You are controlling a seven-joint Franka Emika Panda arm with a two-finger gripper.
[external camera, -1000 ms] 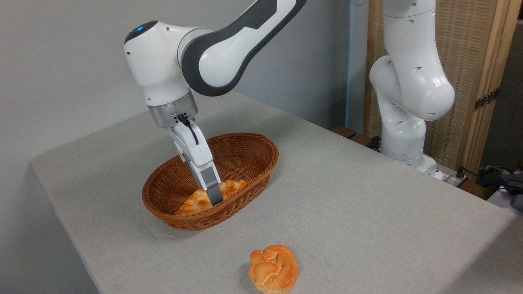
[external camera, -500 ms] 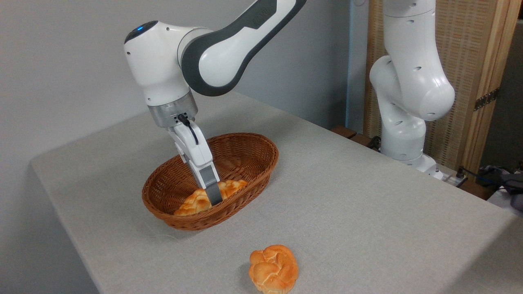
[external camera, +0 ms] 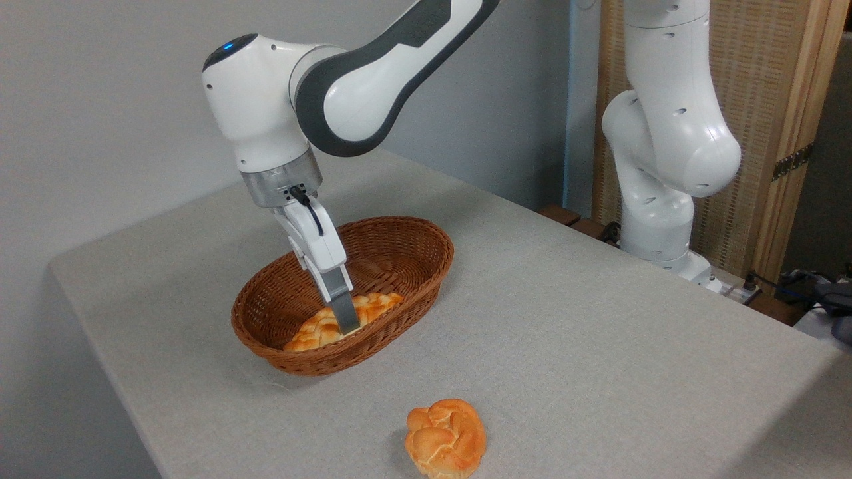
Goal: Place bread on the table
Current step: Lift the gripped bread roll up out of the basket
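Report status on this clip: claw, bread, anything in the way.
Claw down in basket, fingers at the bread; grip state unclear. Bread lies in the basket, not on table. Round bun sits near front edge; remaining table open.

No readable text, label or number shows anywhere.

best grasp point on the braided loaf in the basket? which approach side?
Probably the middle of the braided loaf, pinched across its narrow width from above. It lies flat and lengthwise in the wicker basket, whose raised wall blocks any side approach, and its ends taper to points that give little to hold. The hand is already down at its middle.
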